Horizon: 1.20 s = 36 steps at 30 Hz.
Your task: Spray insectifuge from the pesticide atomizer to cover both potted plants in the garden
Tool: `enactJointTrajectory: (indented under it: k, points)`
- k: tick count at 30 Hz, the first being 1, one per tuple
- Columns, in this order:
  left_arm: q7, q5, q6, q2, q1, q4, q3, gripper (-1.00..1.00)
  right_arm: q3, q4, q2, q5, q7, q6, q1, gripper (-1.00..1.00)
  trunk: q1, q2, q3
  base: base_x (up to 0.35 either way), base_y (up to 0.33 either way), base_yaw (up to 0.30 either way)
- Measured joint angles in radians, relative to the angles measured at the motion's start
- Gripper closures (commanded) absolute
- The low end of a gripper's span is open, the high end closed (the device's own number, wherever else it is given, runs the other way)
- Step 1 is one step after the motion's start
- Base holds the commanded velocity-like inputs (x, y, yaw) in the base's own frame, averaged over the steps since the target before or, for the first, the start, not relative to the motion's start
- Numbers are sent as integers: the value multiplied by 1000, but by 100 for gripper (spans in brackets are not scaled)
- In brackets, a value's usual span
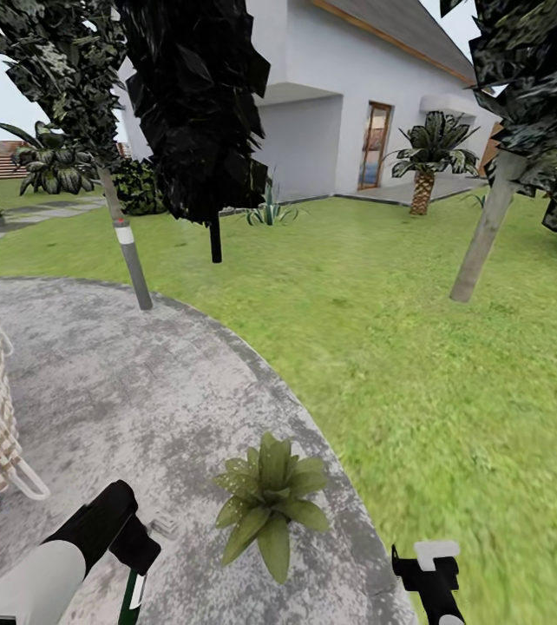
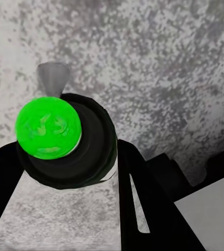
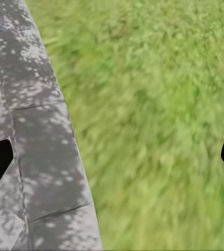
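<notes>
Bright, even daylight, flat simulator rendering. Dappled leaf shade across the gravel patio (image 1: 140,382). Smeared, blurry lawn (image 3: 159,130), worst toward frame edges. Near-black, unlit tree foliage (image 1: 193,104).

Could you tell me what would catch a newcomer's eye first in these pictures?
Probably the potted plant, a low green rosette on the round gravel patio near its edge, just ahead of the two arms. Next, in the left wrist view, the bright green disc on the dark round atomizer held in the left claw. Behind, the white house rises beyond the lawn.
</notes>
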Motion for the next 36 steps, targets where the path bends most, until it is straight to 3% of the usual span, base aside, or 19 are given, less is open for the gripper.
enactJointTrajectory:
  k: [9,15,30,33,36]
  points:
    - [0,0,1,2,0,0,1,100,0,2,0,0,1,0,0,-100,0,0,0,43,-63,156]
    - [0,0,0,2,0,0,1,100,0,2,0,0,1,0,0,-100,1,0,0,-182,-135,234]
    - [-22,-1,0,3,-1,-15,-5,100,0,1,0,0,1,0,0,-100,0,0,0,-18,-26,8]
    - [-54,-5,0,4,-8,-15,-10,100,0,1,-1,0,2,0,0,-100,0,0,0,0,0,0]
    - [-139,-23,-1,6,-14,-17,-17,100,0,2,-2,1,4,0,2,-100,0,0,0,0,0,0]
